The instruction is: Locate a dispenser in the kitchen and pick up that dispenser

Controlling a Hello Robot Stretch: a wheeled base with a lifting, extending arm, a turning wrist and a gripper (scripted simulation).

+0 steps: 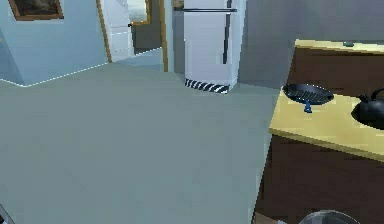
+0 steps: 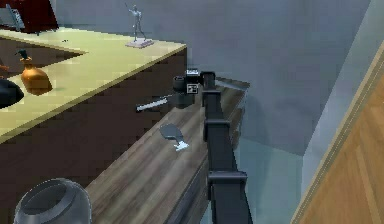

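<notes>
An orange-brown bottle with a dark top (image 2: 33, 76) stands on the yellow countertop (image 2: 90, 70) at the arm side view's left. The dark arm (image 2: 220, 150) rises from the bottom edge, right of the middle. Its gripper (image 2: 150, 103) points left in front of the counter's brown side, below the countertop's edge. The bottle is well to the left of the fingers and higher in the picture. I cannot tell whether the gripper holds anything.
A small grey statue (image 2: 138, 25) stands on the counter's far corner. A dark grey utensil rests on a lower wooden ledge (image 2: 140, 180), a glass bowl (image 2: 50, 202) nearer. Ahead are a pan (image 1: 308, 93), a kettle (image 1: 374, 106), a white fridge (image 1: 210, 45), a doorway (image 1: 130, 30) and open grey floor (image 1: 120, 140).
</notes>
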